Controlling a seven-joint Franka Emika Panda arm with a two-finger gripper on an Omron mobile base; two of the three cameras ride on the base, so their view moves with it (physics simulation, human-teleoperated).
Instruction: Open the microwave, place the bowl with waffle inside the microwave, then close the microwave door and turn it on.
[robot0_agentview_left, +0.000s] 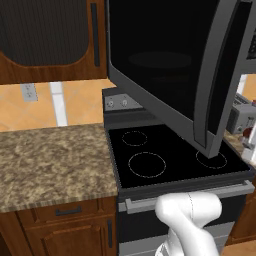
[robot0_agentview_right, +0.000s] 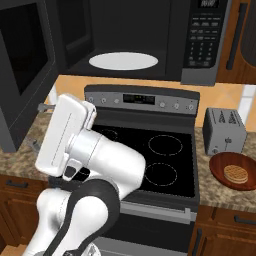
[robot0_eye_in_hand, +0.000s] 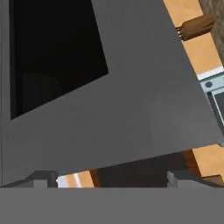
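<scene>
The microwave (robot0_agentview_right: 150, 35) hangs above the stove with its cavity exposed and the white turntable plate (robot0_agentview_right: 123, 61) showing. Its button panel (robot0_agentview_right: 202, 35) is on the right. The microwave door (robot0_agentview_left: 165, 65) stands swung out to the left, with the grey bar handle (robot0_agentview_left: 220, 75) on its free edge. My gripper (robot0_eye_in_hand: 111, 179) is open with nothing between its fingers, right up against the door's (robot0_eye_in_hand: 131, 109) grey frame. My gripper (robot0_agentview_right: 39, 126) sits at the lower edge of the door (robot0_agentview_right: 20, 65). The bowl with waffle (robot0_agentview_right: 235, 172) rests on the right counter, far from the hand.
A grey toaster (robot0_agentview_right: 225, 131) stands just behind the bowl. The black glass-top stove (robot0_agentview_right: 160, 150) lies under the microwave. A granite counter (robot0_agentview_left: 50, 160) runs to the stove's left, below a wooden cabinet (robot0_agentview_left: 50, 40). My white arm (robot0_agentview_right: 100, 165) crosses the stove's front.
</scene>
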